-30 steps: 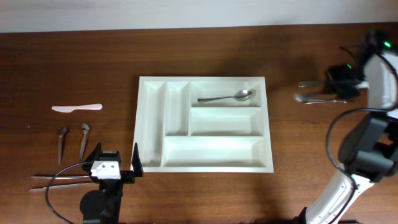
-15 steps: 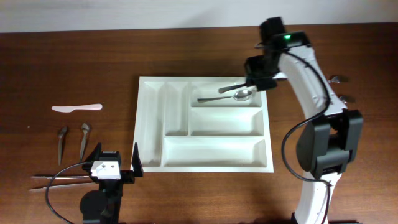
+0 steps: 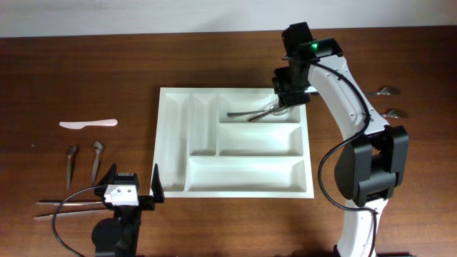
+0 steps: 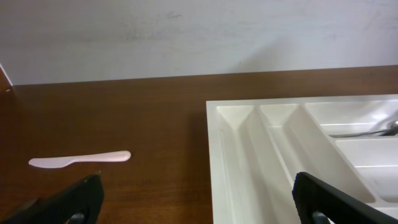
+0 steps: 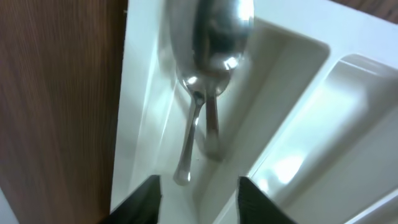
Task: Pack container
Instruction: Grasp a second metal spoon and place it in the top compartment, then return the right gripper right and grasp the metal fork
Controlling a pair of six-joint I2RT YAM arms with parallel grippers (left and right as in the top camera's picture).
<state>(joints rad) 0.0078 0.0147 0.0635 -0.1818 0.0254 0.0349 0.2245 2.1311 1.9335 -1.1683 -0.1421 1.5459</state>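
- The right gripper [image 3: 284,100] is hanging half open over the top right slot of the tray [image 3: 163,143], gripping nothing. Spoons [image 5: 211,37] are lying under it.
- The left gripper [image 3: 132,183] is sitting wide open and empty near the tray's front left corner.
- The white tray is lying flat, mid-table [image 3: 71,71].

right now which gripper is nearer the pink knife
Left. The left gripper sits on the same side of the tray as the pink knife; the right gripper is over the tray's far corner, above the spoons.
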